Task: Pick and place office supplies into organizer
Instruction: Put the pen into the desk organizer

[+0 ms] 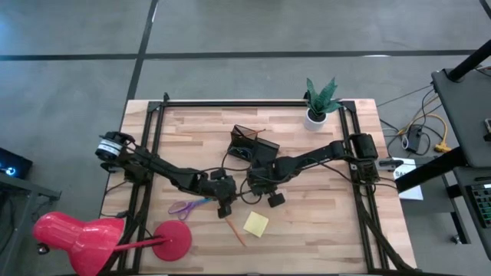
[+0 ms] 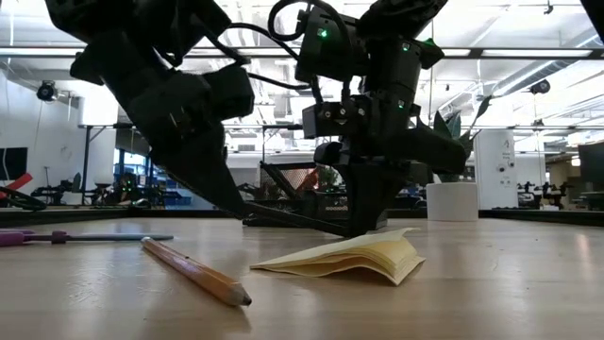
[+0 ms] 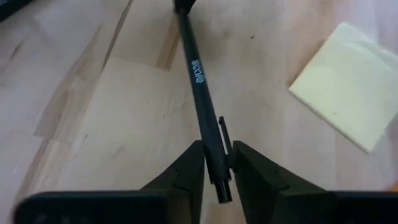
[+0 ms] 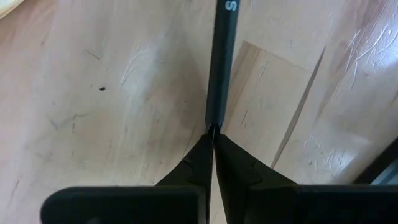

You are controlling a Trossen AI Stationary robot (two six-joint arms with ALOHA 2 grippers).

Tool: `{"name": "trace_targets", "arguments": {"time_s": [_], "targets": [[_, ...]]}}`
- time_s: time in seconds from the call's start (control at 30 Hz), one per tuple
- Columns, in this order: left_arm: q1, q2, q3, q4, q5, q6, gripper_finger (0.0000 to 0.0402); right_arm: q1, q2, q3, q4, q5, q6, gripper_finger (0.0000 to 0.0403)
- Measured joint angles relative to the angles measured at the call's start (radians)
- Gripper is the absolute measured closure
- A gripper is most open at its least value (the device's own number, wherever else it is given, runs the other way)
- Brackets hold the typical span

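A pale wood-plank tabletop (image 1: 322, 230) sits in a workshop-like room, and at its middle a black pen (image 3: 200, 93) is held between both arms. The left claw (image 3: 216, 171) has its fingers on either side of the pen's clip end, pressing the barrel, while the right claw (image 4: 212, 140) is pinched tight on the pen's other, thin tip. That reads as a handover or a regrip: one arm steadies the pen so the other can take it at a better angle for dropping it upright. The pen hangs low over the wood, just beside the yellow sticky-note pad (image 1: 256, 224), which lies flat with its top sheets curling in the low view. An orange pencil (image 2: 193, 271) lies near the pad and the purple-handled scissors (image 1: 186, 206) lie further to the left, both untouched. The organizer (image 1: 253, 144) stands behind the claws, toward the potted plant (image 1: 320, 102), close enough for a short carry. A red desk lamp (image 1: 84, 239) occupies the near left corner.
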Motion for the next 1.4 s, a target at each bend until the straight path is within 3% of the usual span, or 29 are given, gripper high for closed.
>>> {"name": "trace_targets", "arguments": {"time_s": [0.1,0.33,0.47,0.77,0.97,1.17,1.27,1.4], "targets": [[0.004,0.000,-0.002,-0.015,-0.006,-0.004,0.0364,0.000,0.000,0.000,0.002,0.000,0.000,0.0394],[0.010,-0.004,-0.002,-0.024,-0.026,-0.002,0.0365,0.000,-0.006,-0.002,0.004,0.002,0.093,0.0394],[0.008,-0.025,-0.002,-0.108,-0.032,0.002,0.0365,0.000,-0.039,-0.001,0.033,0.035,0.212,0.0394],[-0.001,-0.191,-0.002,-0.311,-0.077,0.045,0.0365,0.000,-0.234,0.008,0.145,0.392,0.449,0.0395],[0.000,-0.383,0.052,-0.536,-0.173,0.139,0.0365,0.004,-0.373,0.004,0.137,0.785,0.697,0.0395],[0.025,-0.477,0.064,-0.614,-0.192,0.262,0.0365,-0.022,-0.457,0.004,0.120,0.840,0.798,0.0395],[0.035,-0.501,0.102,-0.752,-0.255,0.310,0.0365,-0.036,-0.484,0.003,-0.007,0.828,0.915,0.0394],[0.090,-0.485,0.251,-0.969,-0.364,0.506,0.0366,-0.039,-0.502,0.002,-0.241,0.810,1.081,0.0394]]}}
